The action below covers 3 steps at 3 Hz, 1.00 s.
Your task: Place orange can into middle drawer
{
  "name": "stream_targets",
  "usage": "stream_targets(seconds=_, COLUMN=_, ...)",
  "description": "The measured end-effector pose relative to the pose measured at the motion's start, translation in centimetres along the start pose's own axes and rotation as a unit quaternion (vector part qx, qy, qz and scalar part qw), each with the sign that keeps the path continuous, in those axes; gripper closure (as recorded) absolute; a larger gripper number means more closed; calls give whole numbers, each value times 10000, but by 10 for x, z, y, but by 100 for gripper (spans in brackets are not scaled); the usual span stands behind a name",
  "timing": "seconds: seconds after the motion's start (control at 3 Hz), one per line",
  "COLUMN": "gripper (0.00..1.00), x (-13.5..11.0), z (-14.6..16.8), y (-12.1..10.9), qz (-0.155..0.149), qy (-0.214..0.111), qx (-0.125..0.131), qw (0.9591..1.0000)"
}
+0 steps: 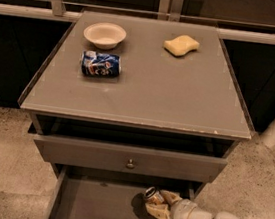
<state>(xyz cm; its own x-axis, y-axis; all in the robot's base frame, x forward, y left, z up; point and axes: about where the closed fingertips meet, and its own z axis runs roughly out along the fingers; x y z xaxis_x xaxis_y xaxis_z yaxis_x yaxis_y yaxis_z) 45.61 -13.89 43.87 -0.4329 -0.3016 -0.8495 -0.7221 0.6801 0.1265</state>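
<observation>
The orange can (pixel 151 194) is being released by the claw (pixel 157 204), which is opening around its body inside the open drawer (pixel 89 210), towards the right side and just below the knobbed drawer front (pixel 71 152). The arm is brought in low from the lower right, presumably so that it passes under that front. The can is tilted, its round silver top turned up and to the left, and a dark shadow is cast beneath it. Whether it touches the floor cannot be told, but release is judged to be under way. The can is thin, shiny, dented metal, easily crushed and likely to roll if laid on its side. The drawer floor is flat, matte and grey, bounded by low walls that would stop such a roll. On the smooth grey surface (pixel 179 97) above, well apart from the work, are seen a pale bowl (pixel 105 34), a soft yellow sponge (pixel 181 45) and a blue can (pixel 101 65) lying on its side.
</observation>
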Motion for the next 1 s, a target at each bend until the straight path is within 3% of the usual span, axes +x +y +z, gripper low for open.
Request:
stream_targets(seconds=0.33, gripper=12, x=0, z=0, y=0, qz=0, qy=0, qx=-1, qw=10000)
stream_targets(seconds=0.67, gripper=0, x=0, z=0, y=0, qz=0, qy=0, qx=-1, qw=10000)
stream_targets(seconds=1.0, gripper=0, x=0, z=0, y=0, qz=0, qy=0, qx=-1, qw=10000)
